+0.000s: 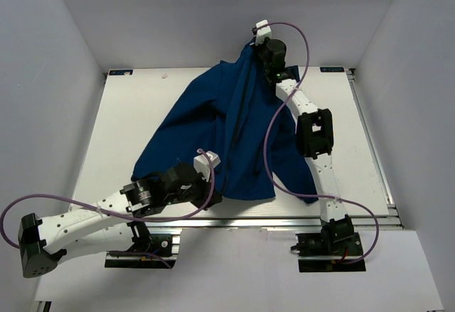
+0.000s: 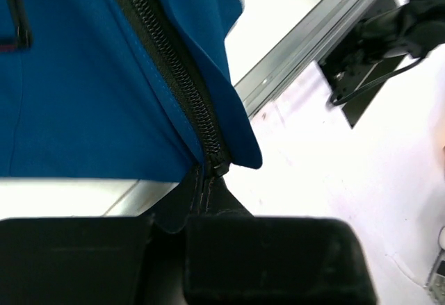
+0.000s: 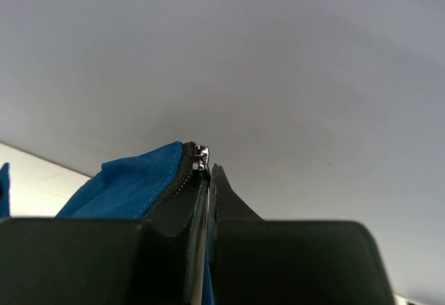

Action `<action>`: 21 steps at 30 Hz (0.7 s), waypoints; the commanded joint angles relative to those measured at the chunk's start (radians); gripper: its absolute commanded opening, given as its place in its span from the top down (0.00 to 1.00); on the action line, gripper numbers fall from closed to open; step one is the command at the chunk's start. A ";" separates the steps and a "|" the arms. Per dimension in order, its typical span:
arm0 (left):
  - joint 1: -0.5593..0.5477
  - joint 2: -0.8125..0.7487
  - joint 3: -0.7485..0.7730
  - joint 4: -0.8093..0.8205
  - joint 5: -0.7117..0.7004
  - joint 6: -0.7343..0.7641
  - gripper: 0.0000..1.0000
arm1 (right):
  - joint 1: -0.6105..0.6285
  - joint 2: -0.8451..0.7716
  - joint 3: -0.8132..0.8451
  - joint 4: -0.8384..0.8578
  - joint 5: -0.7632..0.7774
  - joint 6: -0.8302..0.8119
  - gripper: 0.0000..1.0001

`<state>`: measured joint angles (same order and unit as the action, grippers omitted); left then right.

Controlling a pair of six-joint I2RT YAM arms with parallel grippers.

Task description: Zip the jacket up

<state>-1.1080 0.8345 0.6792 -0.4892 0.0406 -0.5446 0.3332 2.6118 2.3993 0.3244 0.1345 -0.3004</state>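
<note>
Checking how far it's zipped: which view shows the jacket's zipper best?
Left wrist: the zipper teeth show close up, down to the left gripper. Top external gives a thin dark line; right wrist only its top end.

Robot lab cell: white walls (image 1: 43, 77) enclosing a white table (image 1: 135, 113).

White tabletop (image 1: 128, 127), matte, stretching from near edge to far wall. Stands enclosed by plain pale walls (image 1: 50, 77) on the left, far and right sides. Carries an aluminium rail (image 1: 234, 222) along the near edge and a side rail (image 1: 373, 148) along the right. Shows a small pale speck (image 1: 165, 76) near the far-left corner and small labels (image 1: 119, 72) at both far corners.
</note>
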 commanded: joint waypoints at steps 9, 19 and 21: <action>-0.058 0.098 0.098 -0.259 0.104 -0.068 0.28 | -0.118 -0.322 -0.301 0.117 -0.232 0.098 0.11; -0.049 0.187 0.384 -0.445 -0.454 -0.227 0.02 | -0.117 -0.819 -0.740 -0.375 -0.282 0.435 0.11; -0.007 0.218 0.451 -0.536 -0.614 -0.325 0.02 | -0.118 -1.003 -0.992 -0.343 -0.236 0.507 0.11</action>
<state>-1.1507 1.0206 1.0481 -0.8696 -0.2848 -0.7212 0.2005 1.7889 1.6283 0.0769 -0.1215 0.0517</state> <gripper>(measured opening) 0.980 0.895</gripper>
